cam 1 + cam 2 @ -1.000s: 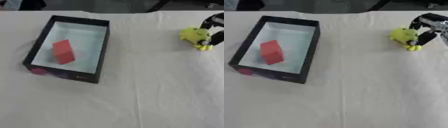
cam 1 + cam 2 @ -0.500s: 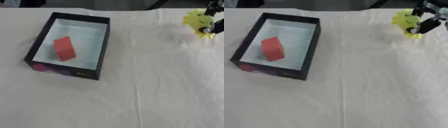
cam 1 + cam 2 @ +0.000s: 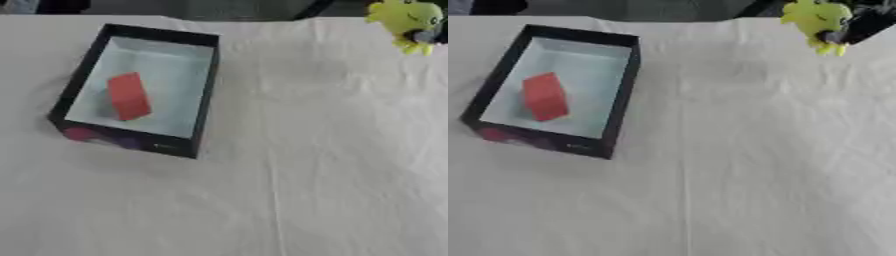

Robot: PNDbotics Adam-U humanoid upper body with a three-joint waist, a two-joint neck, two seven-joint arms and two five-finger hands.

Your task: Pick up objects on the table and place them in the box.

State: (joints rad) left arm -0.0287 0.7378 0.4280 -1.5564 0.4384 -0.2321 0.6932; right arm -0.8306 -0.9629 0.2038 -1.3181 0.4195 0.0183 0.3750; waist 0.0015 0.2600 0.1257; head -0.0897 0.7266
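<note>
A yellow-green soft toy (image 3: 815, 22) hangs above the table at the top right, held by my right hand (image 3: 859, 27), whose dark fingers curl round it from the right. The black-walled box (image 3: 206, 95) with a pale blue floor stands at the left of the white cloth. A red block (image 3: 129, 96) lies inside it, towards its left side. My left hand shows in neither view.
A white tablecloth (image 3: 289, 175) covers the whole table, with a crease running down the middle. Dark shapes line the far edge beyond the table.
My right hand has lifted the yellow-green toy off the cloth, up toward the top edge of the view. The box and the red block have kept their places.
</note>
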